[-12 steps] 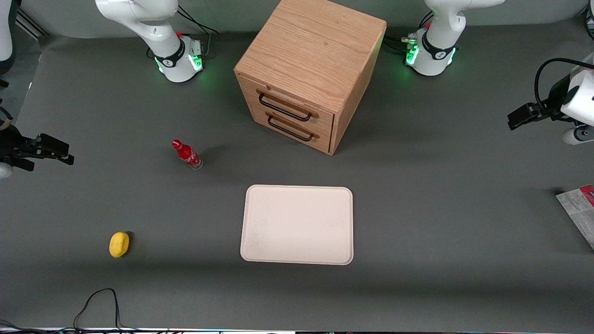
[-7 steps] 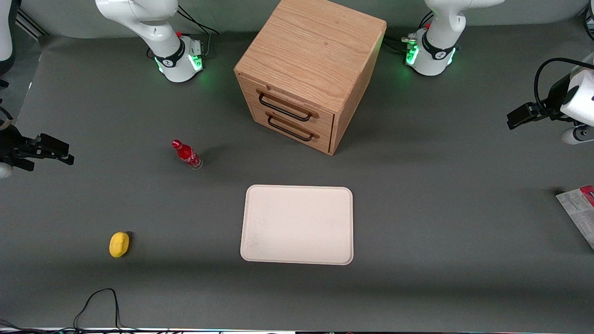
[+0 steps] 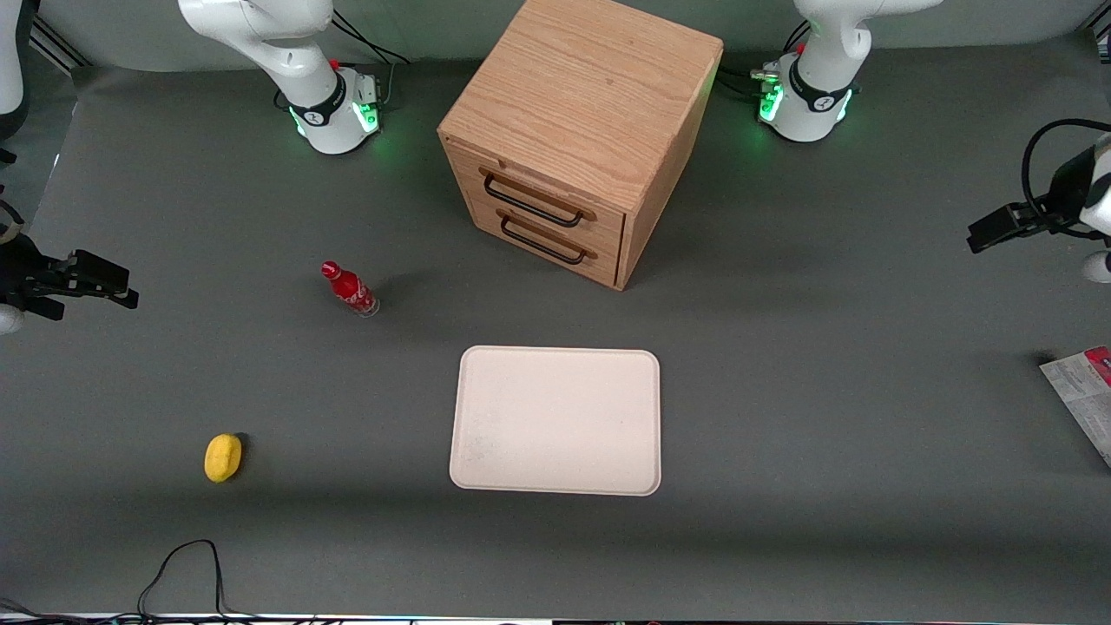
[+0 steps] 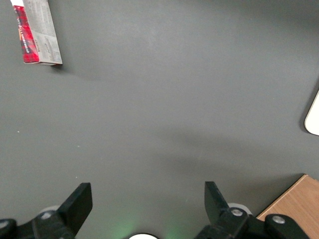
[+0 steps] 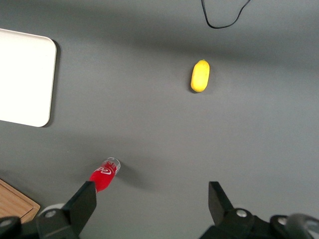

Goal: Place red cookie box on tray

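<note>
The red cookie box (image 3: 1081,395) lies flat on the grey table at the working arm's end, partly cut off by the front view's edge. It also shows in the left wrist view (image 4: 37,32), with its red edge and grey printed panel. The cream tray (image 3: 555,421) lies in the middle of the table with nothing on it; one corner shows in the left wrist view (image 4: 314,117). My left gripper (image 4: 148,199) is open and empty above bare table. In the front view the gripper (image 3: 1007,224) hangs farther from the camera than the box and apart from it.
A wooden two-drawer cabinet (image 3: 581,130) stands farther from the camera than the tray. A small red bottle (image 3: 349,289) and a yellow oval object (image 3: 223,457) sit toward the parked arm's end. A black cable (image 3: 182,573) lies near the front edge.
My left gripper has shifted a little outward toward the working arm's end of the table. The box, tray and other objects have not moved.
</note>
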